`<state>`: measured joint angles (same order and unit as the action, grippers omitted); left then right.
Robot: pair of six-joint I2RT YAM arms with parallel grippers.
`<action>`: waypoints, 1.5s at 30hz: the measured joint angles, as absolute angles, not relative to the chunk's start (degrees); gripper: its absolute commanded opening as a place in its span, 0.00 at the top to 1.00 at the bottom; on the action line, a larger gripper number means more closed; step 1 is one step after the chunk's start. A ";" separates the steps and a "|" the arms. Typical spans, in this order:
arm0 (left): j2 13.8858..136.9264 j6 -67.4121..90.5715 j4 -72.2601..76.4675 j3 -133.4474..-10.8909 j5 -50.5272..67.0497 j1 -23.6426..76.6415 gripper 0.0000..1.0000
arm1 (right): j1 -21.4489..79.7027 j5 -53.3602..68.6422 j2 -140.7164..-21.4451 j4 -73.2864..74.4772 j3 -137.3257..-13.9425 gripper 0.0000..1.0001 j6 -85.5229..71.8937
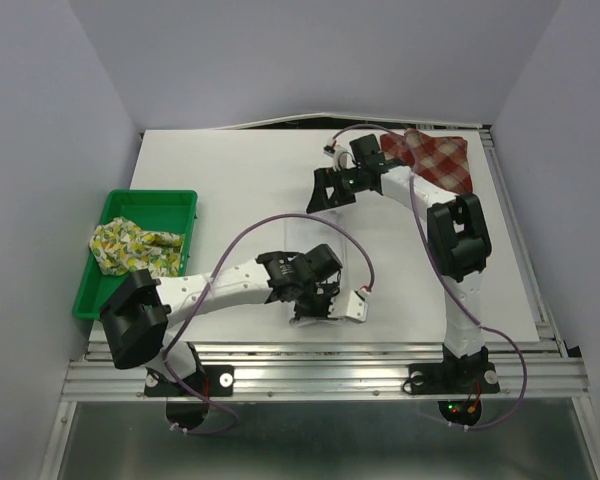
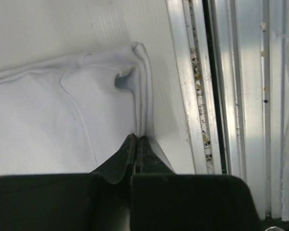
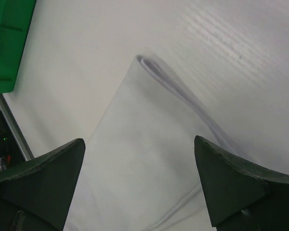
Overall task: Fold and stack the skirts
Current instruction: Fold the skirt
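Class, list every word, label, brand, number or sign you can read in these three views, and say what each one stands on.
None can be read in any view.
No lettering shows on the green tray, the plaid skirt, the white skirt or the table.
The fruit-print skirt carries a pattern only, with no letters that can be made out.

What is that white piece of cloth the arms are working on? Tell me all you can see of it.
The white skirt is plain, soft cloth, folded so that several layers show at one corner. It lies flat on the white table, close to the metal rail at the table's edge. The left gripper is shut on its layered edge. The right gripper hangs open over it.
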<state>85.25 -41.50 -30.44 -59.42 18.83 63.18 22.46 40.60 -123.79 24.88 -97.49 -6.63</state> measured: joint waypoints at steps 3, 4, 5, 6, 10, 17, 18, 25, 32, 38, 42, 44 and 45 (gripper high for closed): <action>85.25 -40.75 -32.91 -60.95 21.06 63.29 1.00 | 22.44 39.40 -124.57 24.84 -101.71 0.06 -5.74; 85.25 -40.36 -33.74 -61.60 21.89 63.29 1.00 | 22.44 39.33 -125.27 24.82 -103.04 0.13 -5.48; 85.25 -40.21 -34.15 -62.02 22.33 63.29 1.00 | 22.44 39.33 -126.04 24.75 -103.96 0.17 -5.15; 85.25 -39.99 -34.68 -62.54 22.72 63.29 1.00 | 22.44 39.44 -127.52 24.80 -104.99 0.29 -4.71; 85.34 -39.79 -37.36 -65.89 24.71 63.26 1.00 | 22.44 39.86 -132.90 25.58 -105.36 0.57 -3.90; 86.72 -41.19 -41.19 -73.03 26.57 61.32 1.00 | 22.11 45.76 -135.41 25.61 -103.09 0.77 -3.03; 87.20 -41.58 -41.50 -74.06 26.55 60.45 1.00 | 22.13 46.50 -135.41 25.61 -102.50 0.78 -2.83; 91.72 -45.76 -42.50 -80.09 26.26 52.29 1.00 | 22.81 52.64 -135.35 27.18 -99.55 0.82 0.03; 95.94 -50.17 -42.11 -81.71 24.77 46.87 1.00 | 24.10 56.88 -134.52 30.02 -97.38 0.84 2.57; 98.17 -54.02 -39.53 -81.91 23.33 44.31 1.00 | 24.84 58.61 -134.52 32.03 -96.77 0.85 3.95; 99.18 -55.90 -37.39 -81.91 22.65 43.11 1.00 | 24.84 59.00 -134.52 32.97 -96.77 0.84 4.36; 99.81 -56.73 -36.05 -81.91 22.24 42.48 1.00 | 24.84 59.11 -134.52 33.28 -96.77 0.85 4.56; 100.27 -57.19 -35.31 -81.91 22.11 42.15 1.00 | 24.84 59.16 -134.52 33.47 -96.77 0.84 4.69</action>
